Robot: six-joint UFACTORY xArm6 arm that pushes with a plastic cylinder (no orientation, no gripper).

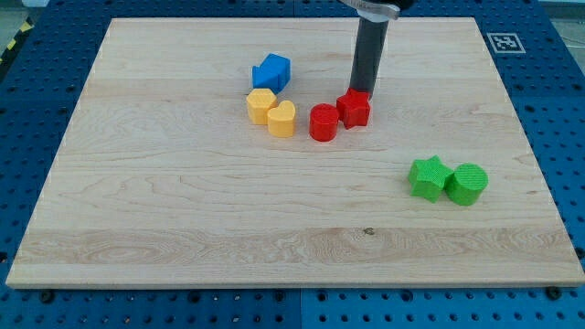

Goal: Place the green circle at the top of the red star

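Observation:
The green circle (467, 184) sits at the view's right, touching the green star (429, 176) on its left. The red star (354, 108) lies near the board's upper middle, with a red round block (323, 122) touching its lower left. My tip (363, 92) stands just above the red star, at its top edge, far up and left of the green circle.
A blue block (271, 71) lies left of my tip. Two yellow blocks (261, 105) (282, 119) touch each other below the blue block. The wooden board (183, 228) rests on a blue perforated table. A marker tag (502, 42) is off the board's top right corner.

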